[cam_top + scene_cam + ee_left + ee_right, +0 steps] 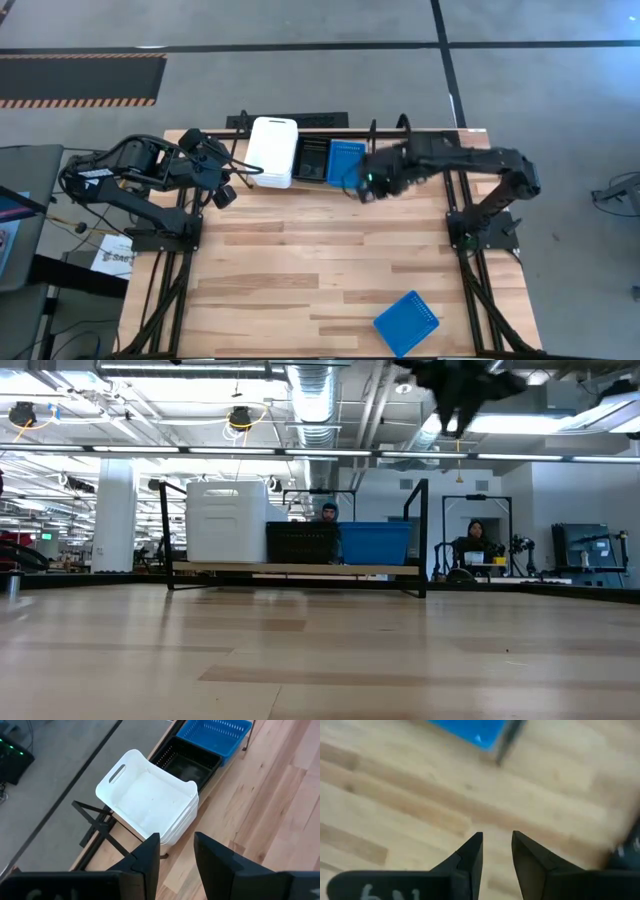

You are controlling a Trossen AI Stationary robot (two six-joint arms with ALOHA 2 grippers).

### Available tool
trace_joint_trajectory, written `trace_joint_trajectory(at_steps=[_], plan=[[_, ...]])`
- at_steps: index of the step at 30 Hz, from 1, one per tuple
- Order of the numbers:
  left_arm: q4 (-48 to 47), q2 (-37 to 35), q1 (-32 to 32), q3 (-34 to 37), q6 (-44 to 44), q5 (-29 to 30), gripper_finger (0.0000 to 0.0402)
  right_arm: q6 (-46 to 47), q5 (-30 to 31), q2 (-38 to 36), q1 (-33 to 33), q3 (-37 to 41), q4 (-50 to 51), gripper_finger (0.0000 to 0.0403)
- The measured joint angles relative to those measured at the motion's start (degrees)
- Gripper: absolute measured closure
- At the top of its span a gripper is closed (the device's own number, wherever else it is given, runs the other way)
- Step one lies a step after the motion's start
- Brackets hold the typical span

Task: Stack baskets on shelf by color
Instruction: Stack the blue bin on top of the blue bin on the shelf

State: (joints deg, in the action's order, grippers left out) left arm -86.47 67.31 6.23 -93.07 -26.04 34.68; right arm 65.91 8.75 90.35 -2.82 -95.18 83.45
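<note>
The right tool (pixel 364 187) hangs above the bench (pixel 330 270), just in front of the blue basket on the shelf (pixel 346 160), near that basket's front corner. Its fingers (pixel 470 852) stand apart with nothing between them; bare wood shows through the gap. The left tool (pixel 226 190) waits at the bench's left back corner, beside the stack of white baskets (pixel 272 151), likewise parted and empty, its fingers (pixel 148 860) pointing toward that stack.

The shelf (pixel 420 540) runs along the back edge of the bench. On it, from left to right, sit the white stack, the black baskets (pixel 312 160) and the blue one, each touching its neighbour. In the low view the white stack (pixel 226 520) rises highest, with the black (pixel 302 542) and blue (pixel 375 542) lower. A second blue basket (pixel 406 323) lies alone and turned askew near the front edge, well apart from both tools and the shelf.

The bench is pale butcher-block wood. Beyond it lies grey floor with dark seams and a hazard-striped strip (pixel 80 80). The low view shows an open hall with ceiling ducts (pixel 310 400), and two people (pixel 474 540) seated at desks far behind the shelf.
</note>
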Motion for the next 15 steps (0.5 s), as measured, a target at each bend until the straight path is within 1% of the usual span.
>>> trace_joint_trajectory(at_steps=[3, 8, 15], plan=[[0.0, 0.0, -0.02, -0.01, -0.29, 0.0, 0.0292, 8.45, -0.01, 0.0, 6.05, 0.0, 3.59, 0.028], [0.02, 0.08, -0.01, 0.0, -0.61, 0.02, 0.0292, 19.17, -0.04, 0.0, 16.02, 0.0, 3.94, 0.0282], [0.02, 0.17, -0.01, 0.01, -0.68, 0.02, 0.0292, 32.64, -0.09, 1.0, 28.38, 0.09, 3.73, 0.028]])
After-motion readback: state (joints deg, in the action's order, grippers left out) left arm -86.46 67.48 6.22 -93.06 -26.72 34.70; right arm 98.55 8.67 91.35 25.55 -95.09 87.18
